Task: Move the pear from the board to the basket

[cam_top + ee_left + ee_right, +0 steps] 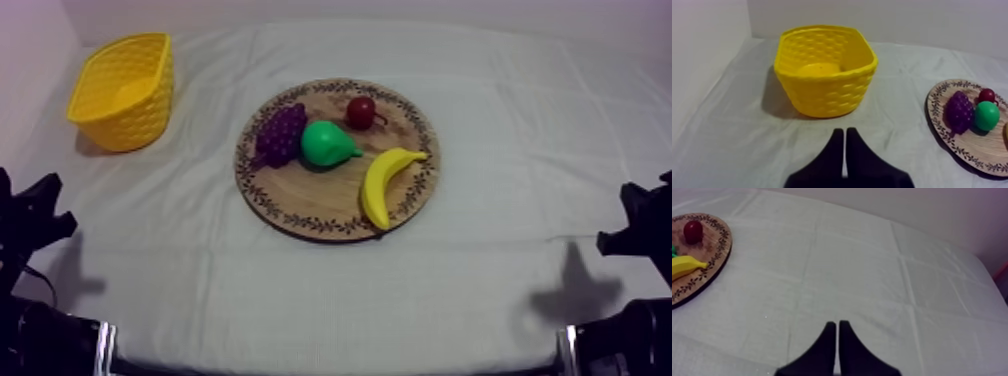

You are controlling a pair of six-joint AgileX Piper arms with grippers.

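at the middle of the table, on the grey-white cloth [500,140], lies a round wooden board with a patterned rim [322,198]. the green toy pear [328,145] rests on the far half of that board, on its side, with its narrow end toward the right. just to its left, touching it or very nearly so, sits a bunch of purple toy grapes [281,134]. just beyond the pear, a little to the right, is a small red fruit [361,112] with a dark stem. a yellow toy banana [384,184] curves along the board's right side, its far tip close to the pear's narrow end; whether the two touch cannot be told. the yellow woven basket [130,118] stands upright at the far left of the table, well apart from the board, its mouth facing up.

the left gripper [845,133] hovers well above the table at the near left, its two black fingers pressed together into a narrow wedge with nothing between them. it points at the basket, which stands beyond it on the cloth, while the board's left edge with the grapes, the pear and the red fruit lies off to the right. the right gripper [836,324] hovers well above the table at the near right, its fingers likewise closed on nothing, pointing across open cloth, with the board's right edge, the banana and the red fruit off to its left. both grippers are well apart from the pear.
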